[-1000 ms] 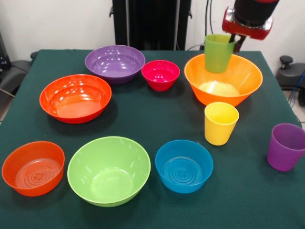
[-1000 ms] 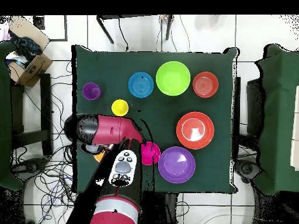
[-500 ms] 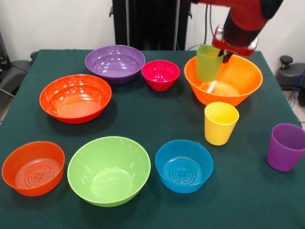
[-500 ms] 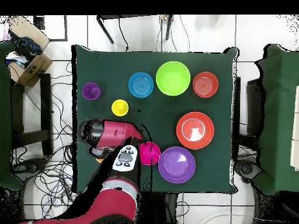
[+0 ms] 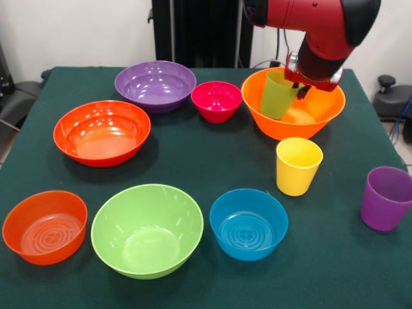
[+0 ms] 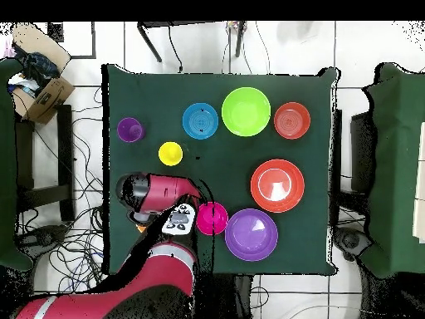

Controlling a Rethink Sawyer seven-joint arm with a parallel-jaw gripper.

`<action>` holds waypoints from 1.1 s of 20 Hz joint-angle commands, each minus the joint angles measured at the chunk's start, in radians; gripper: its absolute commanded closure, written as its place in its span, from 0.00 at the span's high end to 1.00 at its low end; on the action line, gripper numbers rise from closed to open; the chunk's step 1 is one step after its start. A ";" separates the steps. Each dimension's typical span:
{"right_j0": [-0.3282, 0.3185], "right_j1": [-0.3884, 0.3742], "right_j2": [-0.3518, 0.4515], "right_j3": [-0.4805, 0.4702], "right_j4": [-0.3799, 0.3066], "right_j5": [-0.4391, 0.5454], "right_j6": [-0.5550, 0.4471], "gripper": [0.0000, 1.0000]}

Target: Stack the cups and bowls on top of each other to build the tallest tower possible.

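Facing the table from the front, I watch the gripper [image 5: 301, 82] clamped on the rim of the green cup [image 5: 279, 95], which a second ago hung clear above the big orange bowl [image 5: 293, 103] and now sits tilted low inside it, the bowl itself nudged a little toward the pink bowl [image 5: 217, 100] (the first piece of the tower looks nearly seated). Overhead, the red arm [image 6: 153, 193] has swung over that corner and hides cup and bowl alike, while the yellow cup [image 6: 170, 153] and purple cup [image 6: 129, 130] wait untouched.
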 commanded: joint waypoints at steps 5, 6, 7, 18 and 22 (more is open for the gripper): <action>-0.024 0.151 0.128 -0.025 -0.006 -0.176 0.089 0.00; -0.025 0.153 0.130 -0.023 -0.006 -0.180 0.088 0.00; -0.026 0.152 0.132 -0.022 -0.005 -0.181 0.086 0.00; -0.020 0.118 0.107 -0.010 -0.027 -0.154 0.083 0.00; -0.020 0.109 0.093 -0.003 -0.043 -0.160 0.077 0.00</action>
